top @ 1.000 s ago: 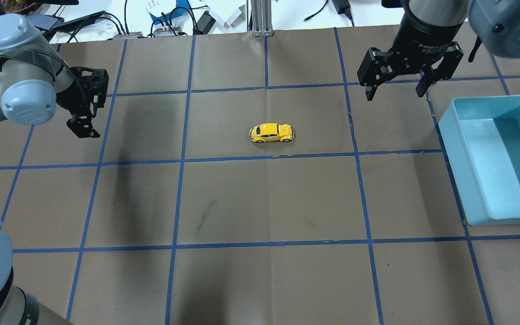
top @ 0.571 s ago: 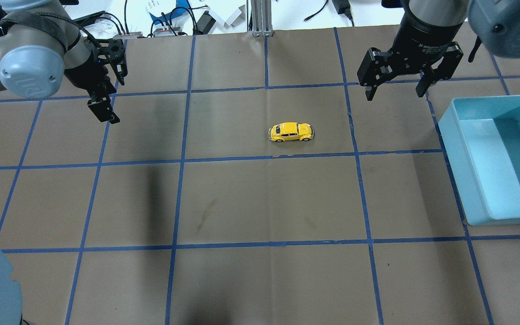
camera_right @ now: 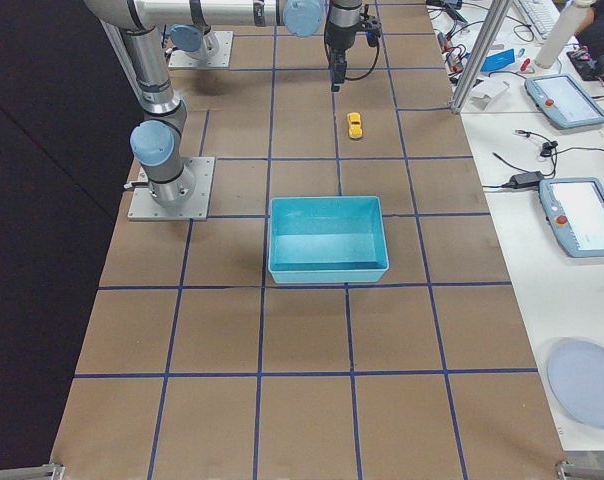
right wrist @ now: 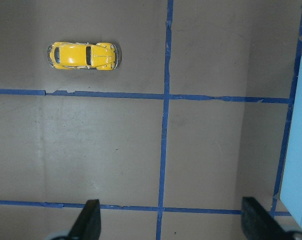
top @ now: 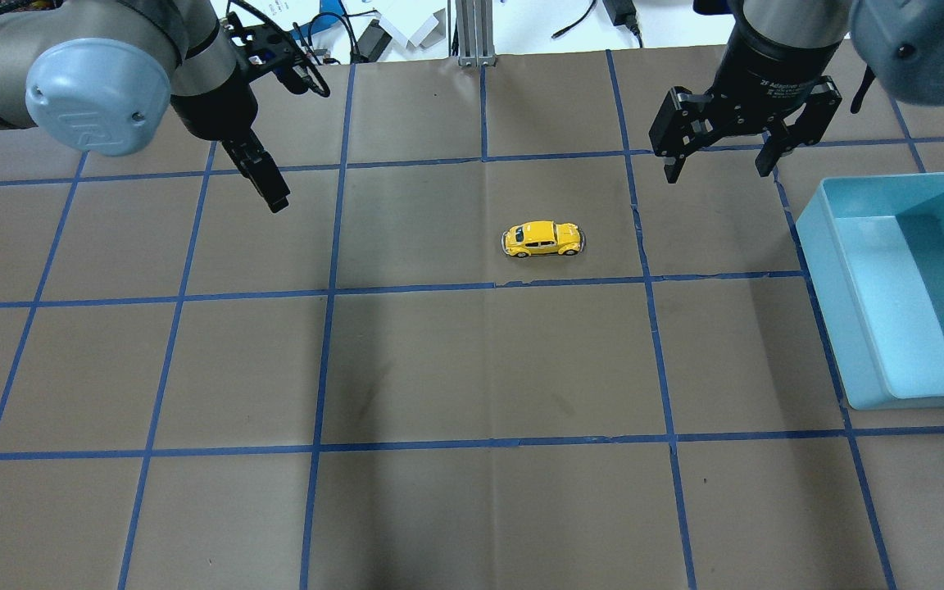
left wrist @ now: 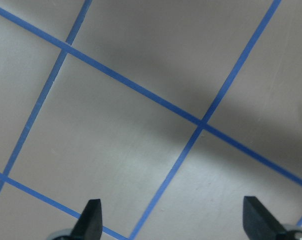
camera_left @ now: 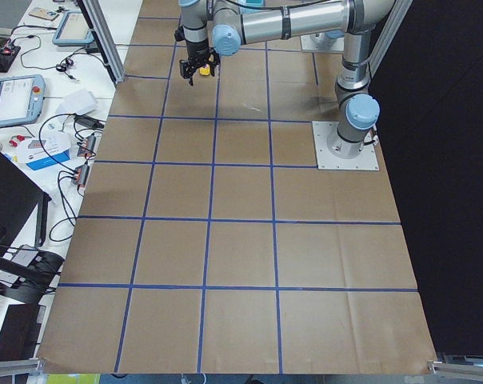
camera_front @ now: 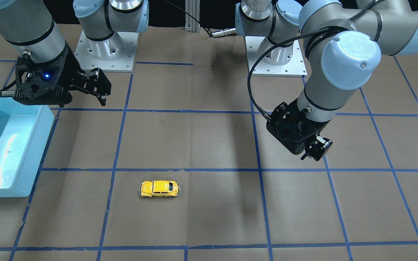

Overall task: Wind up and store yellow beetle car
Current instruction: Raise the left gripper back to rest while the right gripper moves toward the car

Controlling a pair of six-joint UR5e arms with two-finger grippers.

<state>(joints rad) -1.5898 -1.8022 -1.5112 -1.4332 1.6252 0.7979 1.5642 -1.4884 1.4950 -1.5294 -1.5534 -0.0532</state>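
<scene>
The small glossy yellow toy beetle car [top: 543, 239] is seen standing on its wheels on the brown paper-covered desk [top: 472, 369], inside one square of the blue tape grid [top: 406, 288] and just beside one of the tape lines. Its length is laid along the line running from one end effector toward the other. It is touched by nothing.

The car is placed between the two end effectors, nearer the right end effector [top: 718, 170] and off to that end effector's inner side, apart from it. The right end effector is held above the desk, pointed downward, with its black fingers [right wrist: 90, 216] spread wide and nothing gripped between them.

The left end effector [top: 273, 195] is found well apart from the car, on the car's other side. In the left wrist view its fingers [left wrist: 91, 217] are likewise shown spread wide, with only bare desk between them.

A light blue rectangular plastic bin [top: 832, 279] is set on the desk at the right end effector's outer side, away from the car.
</scene>
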